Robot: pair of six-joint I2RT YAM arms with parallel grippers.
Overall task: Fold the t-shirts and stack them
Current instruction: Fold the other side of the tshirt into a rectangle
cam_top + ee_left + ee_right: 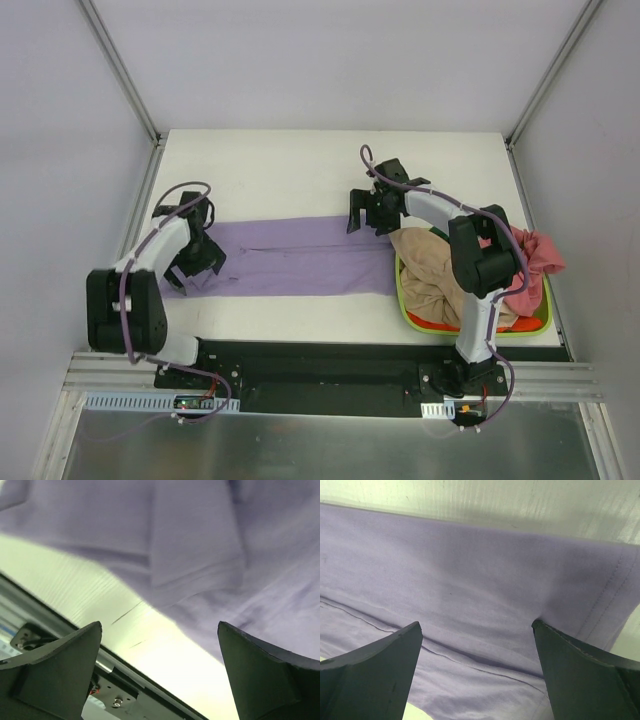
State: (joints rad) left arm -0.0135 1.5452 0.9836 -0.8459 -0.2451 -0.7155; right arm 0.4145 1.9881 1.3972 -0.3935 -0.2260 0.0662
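One lavender t-shirt (290, 257) laid flat as a long folded band across the counter (300, 170), running from 9 o'clock to 3 o'clock. Left end effector (195, 262) over the band's 9 o'clock end, released, jaws spread wide, nothing between them. Right end effector (365, 212) at the band's 3 o'clock end by its far edge, likewise released and empty. Lime-green basket (403, 300) at 4 o'clock, heaped with a tan t-shirt (425, 275); pinkish-red t-shirt (540, 255) draped over its 3 o'clock rim

Spread t-shirt (300, 257) left of basket (403, 298)
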